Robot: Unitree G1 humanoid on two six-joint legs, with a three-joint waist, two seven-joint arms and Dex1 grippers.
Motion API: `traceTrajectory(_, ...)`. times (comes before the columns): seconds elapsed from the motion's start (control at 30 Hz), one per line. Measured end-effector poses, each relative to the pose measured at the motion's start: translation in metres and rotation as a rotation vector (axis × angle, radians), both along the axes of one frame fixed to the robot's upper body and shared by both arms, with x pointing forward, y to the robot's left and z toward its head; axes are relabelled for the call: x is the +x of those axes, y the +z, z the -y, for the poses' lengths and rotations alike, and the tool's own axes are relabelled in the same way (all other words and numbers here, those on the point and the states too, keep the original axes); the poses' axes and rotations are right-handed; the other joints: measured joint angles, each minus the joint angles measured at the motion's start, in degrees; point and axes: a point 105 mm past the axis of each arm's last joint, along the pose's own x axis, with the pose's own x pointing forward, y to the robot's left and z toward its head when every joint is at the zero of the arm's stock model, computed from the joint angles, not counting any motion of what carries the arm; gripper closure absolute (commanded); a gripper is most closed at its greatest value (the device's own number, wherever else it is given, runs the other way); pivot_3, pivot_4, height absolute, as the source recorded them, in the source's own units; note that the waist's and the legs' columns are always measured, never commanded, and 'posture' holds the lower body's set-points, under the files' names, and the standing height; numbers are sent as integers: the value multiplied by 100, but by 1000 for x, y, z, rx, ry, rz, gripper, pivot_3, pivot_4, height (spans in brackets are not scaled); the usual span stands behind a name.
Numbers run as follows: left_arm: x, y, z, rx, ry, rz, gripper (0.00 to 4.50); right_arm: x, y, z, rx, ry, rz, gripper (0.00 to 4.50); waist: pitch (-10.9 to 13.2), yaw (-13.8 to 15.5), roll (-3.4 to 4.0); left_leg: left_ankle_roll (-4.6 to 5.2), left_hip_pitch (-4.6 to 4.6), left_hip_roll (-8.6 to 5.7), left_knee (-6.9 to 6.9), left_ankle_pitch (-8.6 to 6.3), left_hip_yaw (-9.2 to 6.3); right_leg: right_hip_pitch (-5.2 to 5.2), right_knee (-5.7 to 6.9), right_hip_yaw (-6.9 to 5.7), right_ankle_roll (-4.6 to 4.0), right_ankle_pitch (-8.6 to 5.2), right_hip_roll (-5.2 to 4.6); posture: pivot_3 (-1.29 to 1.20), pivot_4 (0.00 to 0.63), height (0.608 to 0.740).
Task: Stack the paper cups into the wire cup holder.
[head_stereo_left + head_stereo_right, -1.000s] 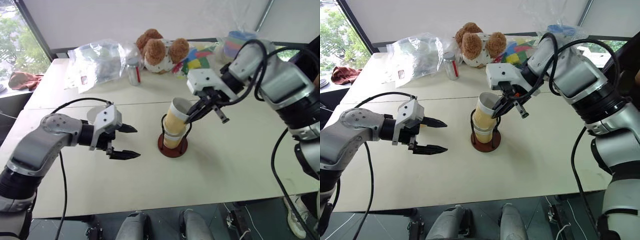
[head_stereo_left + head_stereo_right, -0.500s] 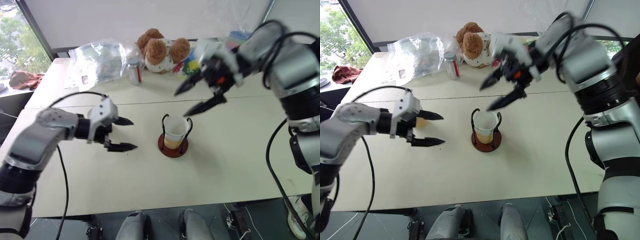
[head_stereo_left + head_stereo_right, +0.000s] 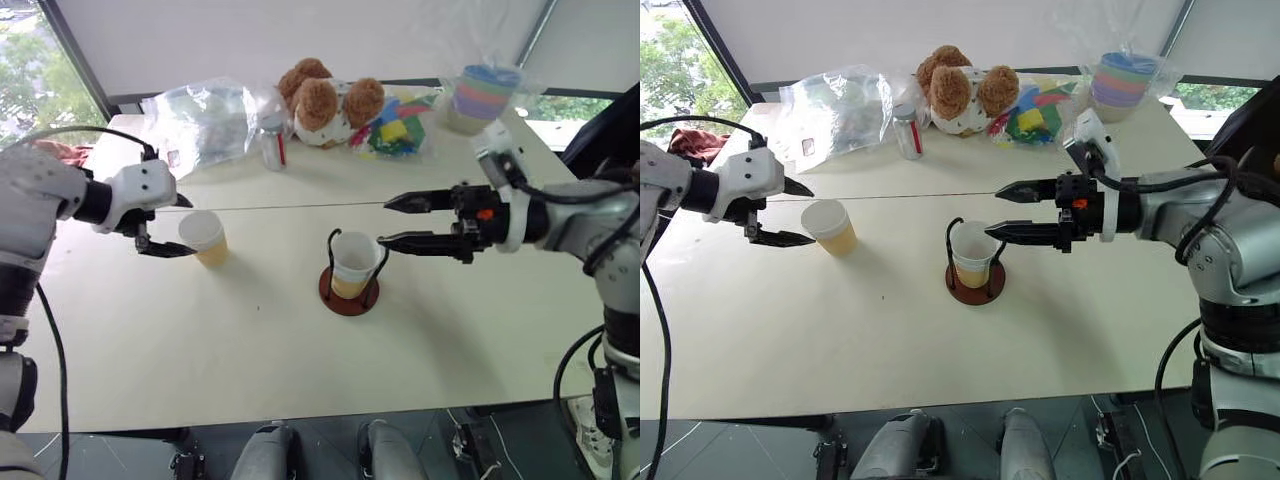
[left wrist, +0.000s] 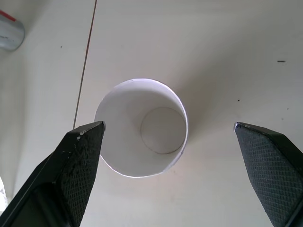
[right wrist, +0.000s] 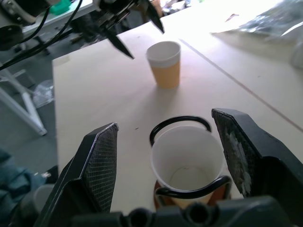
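Nested paper cups stand upright inside the wire cup holder at the table's middle, between its black wire loops. My right gripper hovers open just right of that stack, pointing left with nothing held. Another paper cup, with a white rim and a yellow-orange band, stands alone farther left. My left gripper is open at this cup's left side, its fingertips level with the rim and not closed on it. In the left wrist view the cup sits between my wide-spread fingers.
Along the table's far edge lie a clear plastic bag, a small can, a teddy bear, coloured blocks and wrapped pastel bowls. A seam crosses the tabletop.
The right gripper let go of the cup, which sank into the holder, then opened and rose a little. The left arm swung left to the loose cup.
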Motion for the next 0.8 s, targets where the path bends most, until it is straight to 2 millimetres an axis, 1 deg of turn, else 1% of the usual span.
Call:
traceTrajectory(0.07,4,-2,-2,1,3,-3,0,0,-1,1,61,-30,-3,1087,0,13,-2,1,0,0,0,0,-1,2,0,-2,0,0,0,0,150,740)
traceTrajectory(0.13,8,-1,0,-2,-8,7,0,-1,-4,2,86,-50,-17,1087,1,19,-2,2,0,-1,1,0,-1,2,0,-2,0,0,-1,0,150,740)
traceTrajectory(0.23,12,-3,-1,32,-24,14,0,-4,-1,3,103,-68,-8,1087,1,24,-3,3,0,-1,1,-1,-2,3,-1,-5,0,0,-1,0,150,740)
traceTrajectory(0.33,12,-16,-1,79,-50,-26,0,-11,-3,5,120,-62,-20,1087,1,24,-3,5,0,0,1,-2,-4,4,-1,-8,0,0,-2,0,150,740)
traceTrajectory(0.5,15,-30,1,101,-70,-54,0,-27,-4,-1,78,-20,-22,1087,1,21,-3,8,0,1,1,-4,-6,4,-1,-9,0,0,-2,0,150,740)
traceTrajectory(0.6,18,-36,6,108,-95,-60,863,-33,-2,-2,49,-8,-10,1025,1,24,-4,9,0,1,3,-5,-8,5,-1,-10,0,0,-2,0,150,740)
traceTrajectory(0.73,21,-47,8,135,-120,-72,2904,-39,-1,-1,-9,-10,-4,1025,1,23,-5,11,-1,0,3,-6,-8,4,-1,-11,0,0,-4,0,150,740)
traceTrajectory(0.8,21,-50,12,129,-136,-80,4032,-41,-3,1,-28,-24,-4,1025,1,27,-6,11,-1,1,3,-6,-10,5,-1,-15,0,0,-5,0,150,740)
